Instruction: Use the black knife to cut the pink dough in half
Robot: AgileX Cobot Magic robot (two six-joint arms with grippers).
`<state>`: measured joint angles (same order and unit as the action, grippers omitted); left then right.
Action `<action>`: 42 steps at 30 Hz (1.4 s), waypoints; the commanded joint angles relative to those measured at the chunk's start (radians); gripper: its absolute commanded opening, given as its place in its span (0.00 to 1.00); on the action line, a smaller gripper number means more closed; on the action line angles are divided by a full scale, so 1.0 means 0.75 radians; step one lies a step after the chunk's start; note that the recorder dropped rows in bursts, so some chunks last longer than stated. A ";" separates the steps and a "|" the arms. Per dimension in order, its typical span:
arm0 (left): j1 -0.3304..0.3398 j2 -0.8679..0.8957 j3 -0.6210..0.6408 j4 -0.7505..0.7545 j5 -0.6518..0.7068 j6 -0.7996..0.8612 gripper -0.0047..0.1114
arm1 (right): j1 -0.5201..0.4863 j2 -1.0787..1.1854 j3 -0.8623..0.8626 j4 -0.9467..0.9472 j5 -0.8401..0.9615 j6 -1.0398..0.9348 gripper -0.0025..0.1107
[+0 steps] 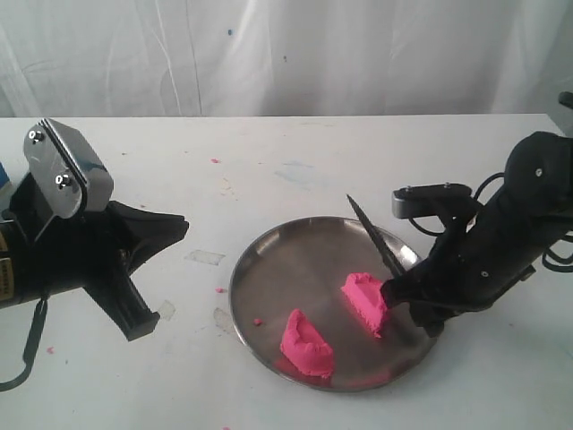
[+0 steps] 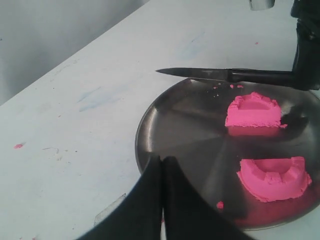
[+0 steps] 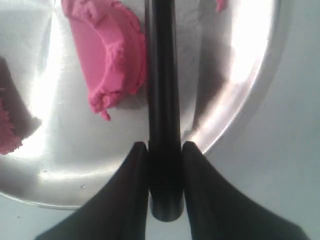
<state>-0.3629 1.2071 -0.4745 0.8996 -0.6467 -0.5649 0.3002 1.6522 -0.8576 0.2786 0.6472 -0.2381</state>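
Observation:
The pink dough lies in two wedge-shaped pieces on the steel plate (image 1: 269, 260): one piece (image 1: 306, 342) near the plate's front, the other (image 1: 365, 301) toward the right. My right gripper (image 1: 401, 291) is shut on the handle of the black knife (image 1: 376, 237), whose blade points up and away over the plate's far side, just beside the right piece. The right wrist view shows the knife handle (image 3: 162, 100) clamped between the fingers, next to the dough piece (image 3: 107, 55). My left gripper (image 1: 175, 228) hovers left of the plate, shut and empty; its closed tips (image 2: 162, 162) face the plate (image 2: 175, 120).
Tiny pink crumbs dot the white table (image 1: 216, 161) and the plate (image 1: 258, 321). A clear tape patch (image 1: 206, 257) lies left of the plate. A white curtain hangs behind the table's far edge.

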 commanded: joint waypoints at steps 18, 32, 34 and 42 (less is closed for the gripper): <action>0.002 -0.013 0.010 0.008 -0.003 -0.008 0.04 | -0.012 0.129 -0.025 -0.002 -0.002 -0.016 0.04; 0.002 -0.013 0.010 0.008 -0.003 -0.008 0.04 | -0.012 0.129 -0.025 0.001 -0.032 -0.016 0.26; 0.002 -0.013 0.010 0.008 -0.003 -0.008 0.04 | -0.012 0.129 -0.025 0.001 -0.032 -0.016 0.31; 0.002 -0.013 0.010 0.008 -0.003 -0.008 0.04 | -0.012 0.129 -0.025 0.001 -0.035 -0.010 0.36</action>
<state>-0.3629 1.2071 -0.4745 0.8996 -0.6467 -0.5666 0.2994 1.7474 -0.8776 0.2888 0.6182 -0.2460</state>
